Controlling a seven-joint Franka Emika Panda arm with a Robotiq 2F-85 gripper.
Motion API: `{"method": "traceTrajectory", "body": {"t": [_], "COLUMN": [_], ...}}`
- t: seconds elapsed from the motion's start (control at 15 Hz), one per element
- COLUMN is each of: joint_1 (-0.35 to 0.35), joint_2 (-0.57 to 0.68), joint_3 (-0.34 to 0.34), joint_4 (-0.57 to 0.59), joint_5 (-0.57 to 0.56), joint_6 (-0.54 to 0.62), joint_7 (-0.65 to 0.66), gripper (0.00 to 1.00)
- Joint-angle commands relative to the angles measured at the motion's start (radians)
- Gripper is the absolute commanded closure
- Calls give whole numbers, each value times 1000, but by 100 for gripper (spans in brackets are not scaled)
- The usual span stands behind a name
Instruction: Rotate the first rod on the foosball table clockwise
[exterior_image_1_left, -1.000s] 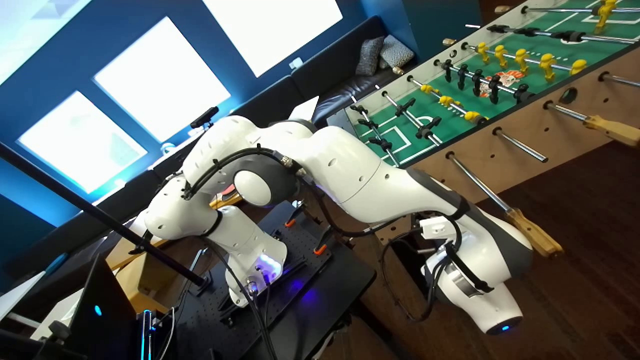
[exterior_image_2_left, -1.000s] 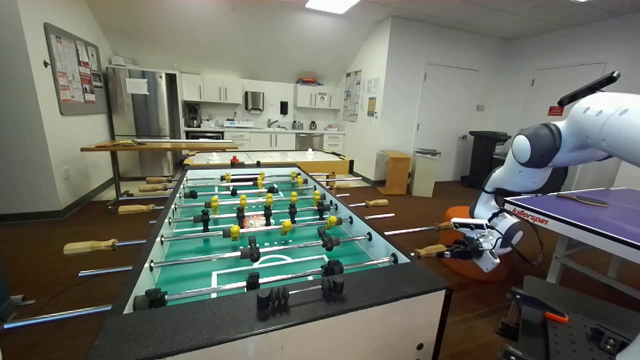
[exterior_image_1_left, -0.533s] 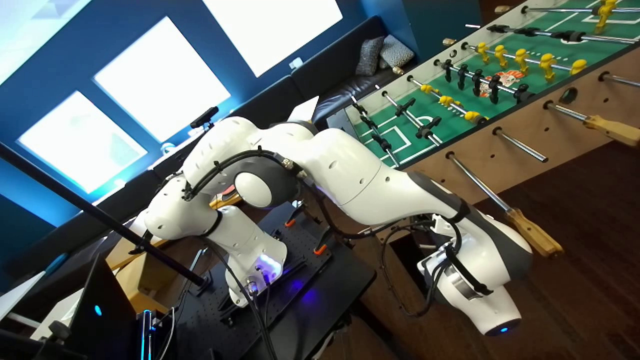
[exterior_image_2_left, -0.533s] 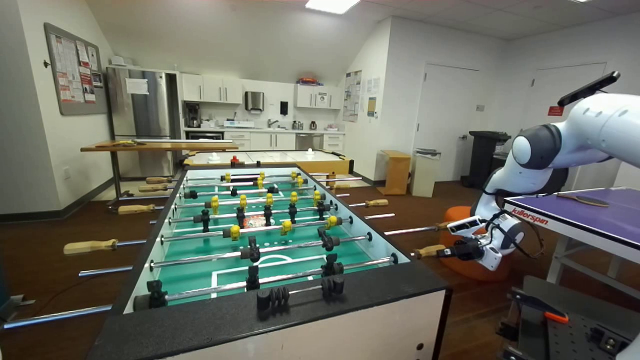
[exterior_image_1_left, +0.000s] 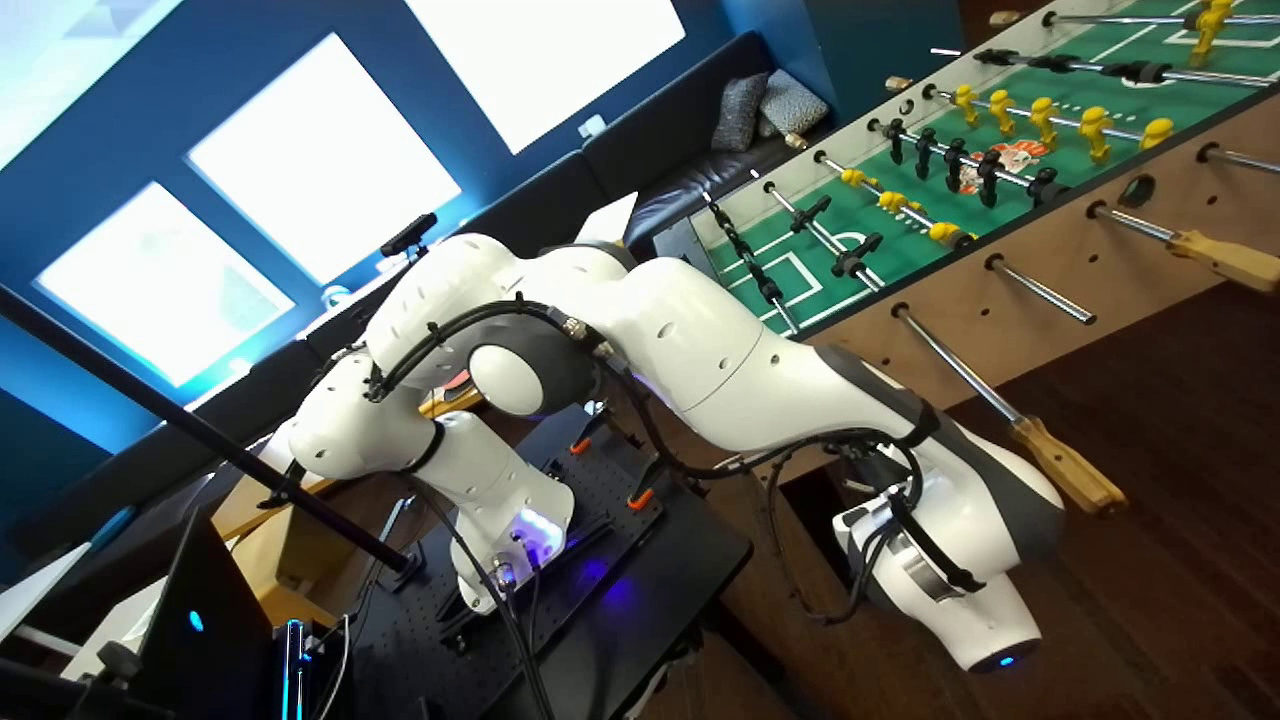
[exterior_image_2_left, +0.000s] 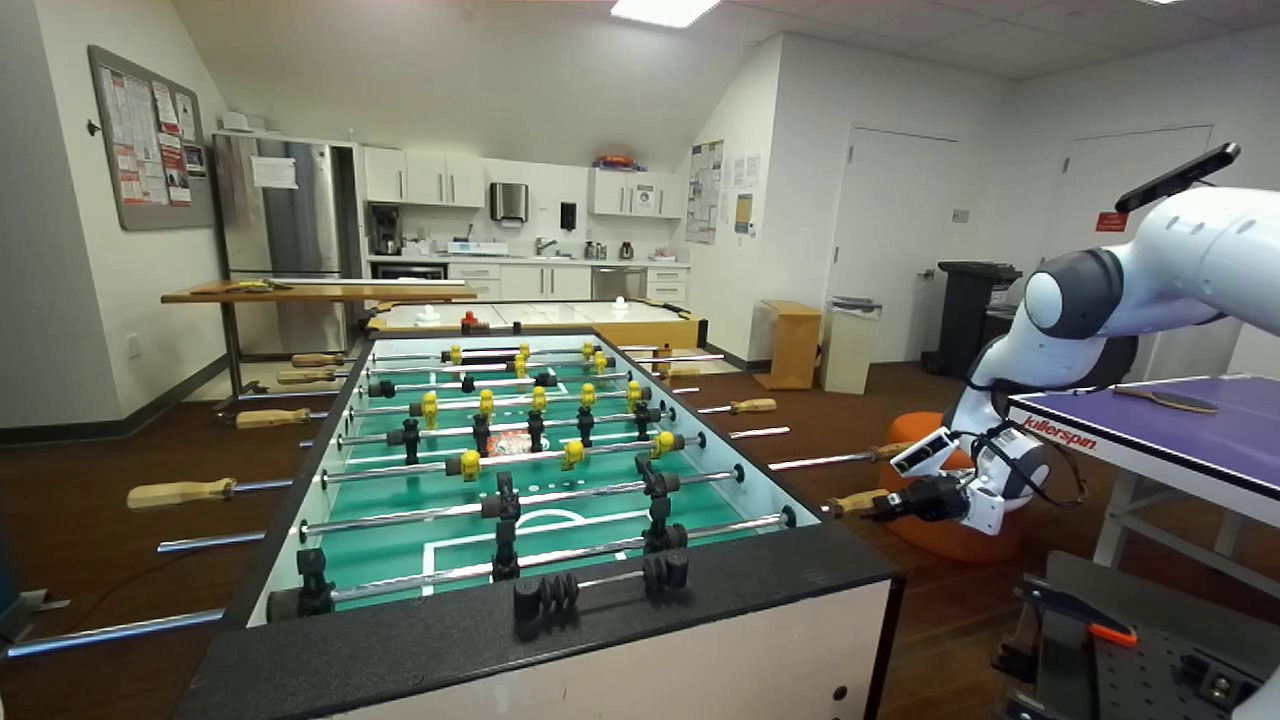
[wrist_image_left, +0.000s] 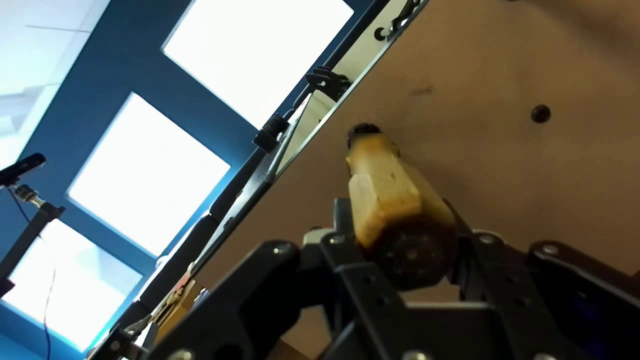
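The foosball table has a green pitch and brown sides; it also shows in an exterior view. Its nearest rod carries black figures that point upward, and this rod also shows in an exterior view. My gripper is at the outer end of that rod's tan wooden handle. In the wrist view the handle sits between the two fingers of my gripper, which are shut on its dark end. In an exterior view the arm hides the gripper and this handle.
The neighbouring rod's handle sticks out close beside my forearm. A purple ping-pong table and an orange round seat stand near the arm. The black base table holds orange-tipped clamps.
My wrist has turned about the handle's line, and its camera box is tilted more. The black figures on the nearest rod have swung from lying nearly flat to pointing up.
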Motion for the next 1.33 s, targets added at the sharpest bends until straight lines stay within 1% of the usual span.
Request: {"method": "traceTrajectory", "body": {"t": [0.0,0.13,0.67,1.27], "joint_1": [14,-11,-17,-25], "joint_2": [2,15,19,6], "joint_3": [-18,0,-5,-2], "joint_4": [-1,10,13,-5], "joint_5": [13,18,21,28], "joint_6": [-12,-92,-138,-161], "joint_7": [-1,130,472,829], "gripper": [83,83,83,83]}}
